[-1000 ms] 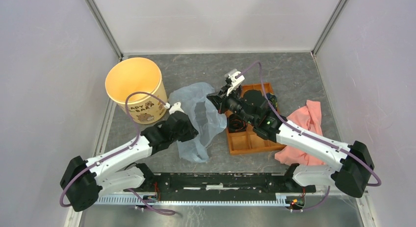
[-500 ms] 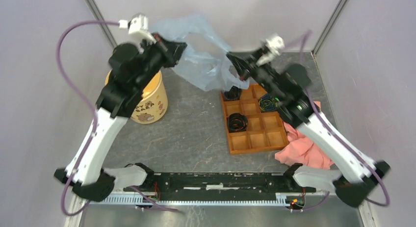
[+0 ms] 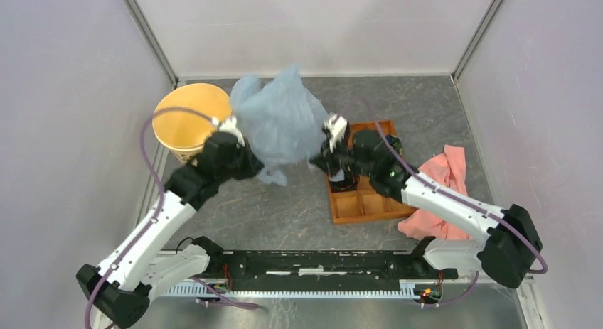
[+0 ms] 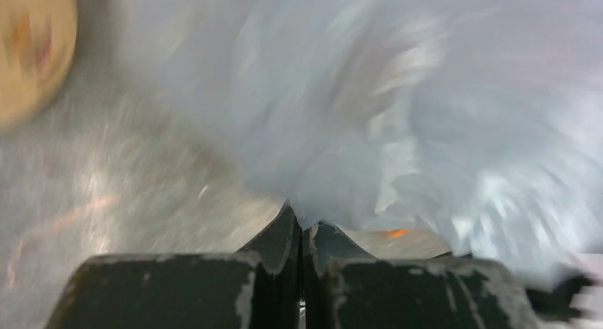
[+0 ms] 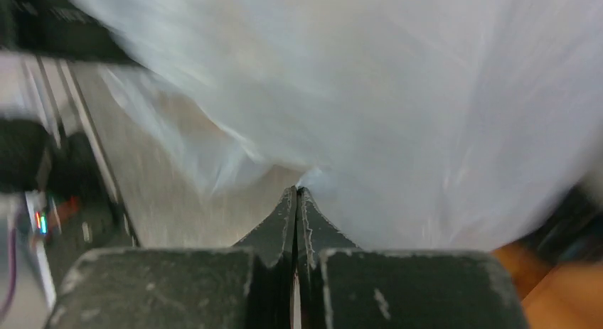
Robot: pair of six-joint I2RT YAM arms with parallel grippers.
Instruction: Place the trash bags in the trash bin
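**Overhead view.** The trash bag (image 3: 279, 121) (thin, pale blue-grey, translucent) is shown bunched and billowed between the two arms, raised off the grey table (image 3: 284, 215). It is seen just right of the trash bin (image 3: 183, 117), and its left edge overlaps the bin's right rim. No part of the bag is seen inside the bin. The bin stands upright in the far left corner of the table, its mouth open upward.

The left gripper (image 3: 250, 160) is placed at the bag's near-left edge and the right gripper (image 3: 316, 160) at its near-right edge. A small tail of film hangs down between them.

An orange compartment tray (image 3: 370, 205) lies flat to the right of centre, partly covered by the right arm. A pink cloth (image 3: 444, 174) is crumpled against the tray's right side.

**Left wrist view (blurred).** The left gripper (image 4: 302, 224) is seen clenched, its jaws pressed together with the film of the bag (image 4: 398, 109) pinched at their tips. The bin (image 4: 28, 52) appears at the upper left edge, apart from the fingers.

**Right wrist view (blurred).** The right gripper (image 5: 296, 197) is likewise clenched on the bag (image 5: 370, 80), whose film fills the upper part of the view.
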